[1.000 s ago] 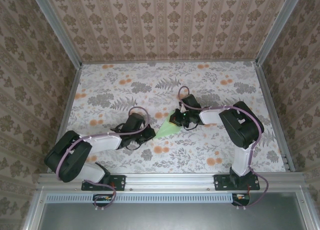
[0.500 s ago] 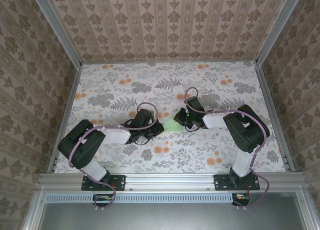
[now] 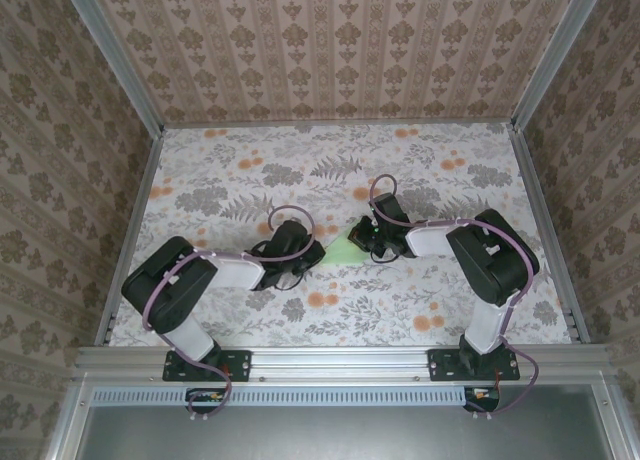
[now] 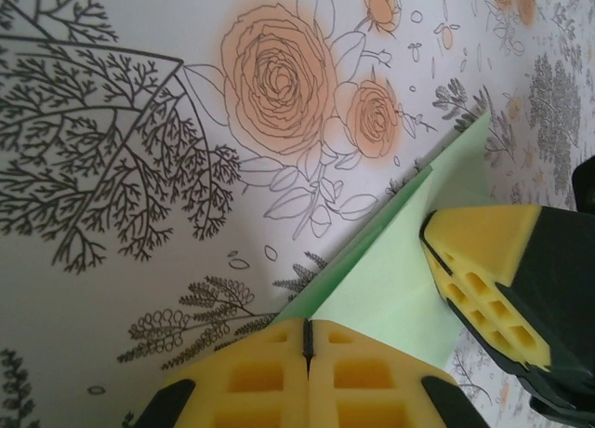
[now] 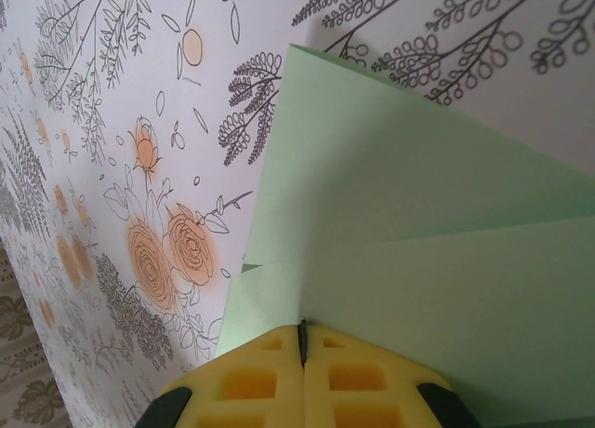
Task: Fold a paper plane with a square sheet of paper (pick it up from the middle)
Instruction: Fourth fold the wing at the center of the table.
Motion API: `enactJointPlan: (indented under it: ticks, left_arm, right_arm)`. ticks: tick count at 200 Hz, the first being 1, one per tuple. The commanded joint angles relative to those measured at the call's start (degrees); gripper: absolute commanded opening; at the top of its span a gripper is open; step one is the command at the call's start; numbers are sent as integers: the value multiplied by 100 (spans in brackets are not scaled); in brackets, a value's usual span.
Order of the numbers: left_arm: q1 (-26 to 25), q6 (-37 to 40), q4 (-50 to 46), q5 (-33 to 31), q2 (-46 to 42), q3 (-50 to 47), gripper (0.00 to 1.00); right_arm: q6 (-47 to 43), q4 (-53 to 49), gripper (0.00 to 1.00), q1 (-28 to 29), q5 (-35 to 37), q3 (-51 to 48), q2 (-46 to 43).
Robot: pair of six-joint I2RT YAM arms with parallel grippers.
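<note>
Near the middle of the floral tablecloth (image 3: pixel 250 180), between the two arms:

Item 1. Sheet of paper (image 3: pixel 343 250), pale mint green, plain. It lies flat on the cloth and is folded. The right wrist view shows overlapping layers with straight creased edges (image 5: pixel 400 195). The left wrist view shows one long diagonal edge running up to a point (image 4: pixel 390 288).

Item 2. Left gripper (image 3: pixel 312 254), reaching in from the left and set low at the paper's left end. Its jaws are closed, the yellow pads (image 4: pixel 260 377) meeting along a thin seam. The tips sit at the paper's near edge. Whether any paper is pinched between them cannot be told.

Item 3. Right gripper (image 3: pixel 360 245), reaching in from the right and set low at the paper's right end. Its jaws are closed, the yellow pads (image 5: pixel 251 381) pressed together, with the tips over the folded layers. One of its pads (image 4: pixel 474 260) shows in the left wrist view, resting on the green surface just beside the left gripper's tips.

Item 4. Patterned walls (image 3: pixel 330 50) enclose the table on three sides.
</note>
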Motion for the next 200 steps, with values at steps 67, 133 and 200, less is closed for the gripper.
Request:
enactJointPlan:
  ticks: [67,133,200]
  left_arm:
    - [-240,-672,337,-854,230,-577,0]
    - [-69,-870,36,-1030,-527,-1139,0]
    - [198,660,-980,-67,-1214,-77,0]
  right_arm:
    - [-152,-1263,2,-183,757,-463,419]
    - [-306,-1350,2,-333,733,-437,408]
    - [-1108,-1310,2,-301,-324,147,338]
